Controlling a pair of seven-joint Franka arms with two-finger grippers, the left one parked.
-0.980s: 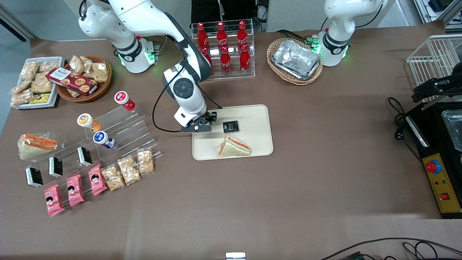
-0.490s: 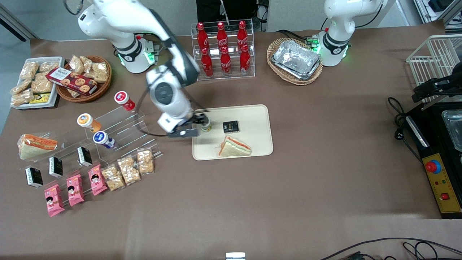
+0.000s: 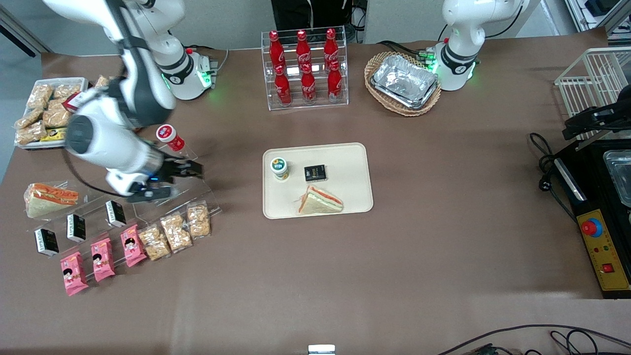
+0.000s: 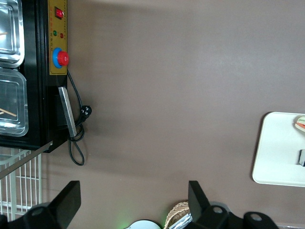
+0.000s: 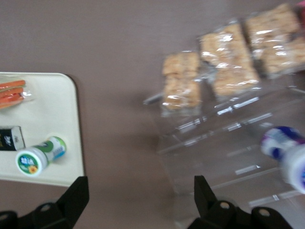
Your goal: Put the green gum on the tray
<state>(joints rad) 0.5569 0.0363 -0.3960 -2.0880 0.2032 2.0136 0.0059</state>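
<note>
The right arm is seen bent over the acrylic step rack (image 3: 167, 182) at the working arm's end of the counter (image 3: 443, 222), forearm slung low, wrist turned toward the tray (image 3: 345, 197). The tool (image 3: 190, 170) is held above the rack's upper steps, just beside the red-lidded bottle (image 3: 170, 137), at approx. 9 o'clock from the tray. Its fingers are spread wide apart in the wrist view and nothing is held btwn them.

The green gum (image 3: 279, 168) is stood upright on the tray, near the tray's edge toward the working arm, lid up w/ green label showing. In the wrist view it (image 5: 39, 156) is seen on the tray (image 5: 52, 114) close to a rounded corner. A small black packet (image 3: 315, 172) lies at 3 o'clock from the gum, just beside it; a wrapped sandwich (image 3: 319, 201) lies at approx. 5 o'clock, nearer the front camera.

The counter is covered in brown. 6 red cola bottles (image 3: 303, 64) are racked at 12 o'clock from the tray; foil trays in a wicker basket (image 3: 403, 83) sit at approx. 1 o'clock. 3 pink packets (image 3: 101, 259) and 3 clear snack bags (image 3: 175, 230) are laid below the step rack. A blue-lidded bottle (image 5: 281, 143) is seen on the rack.
</note>
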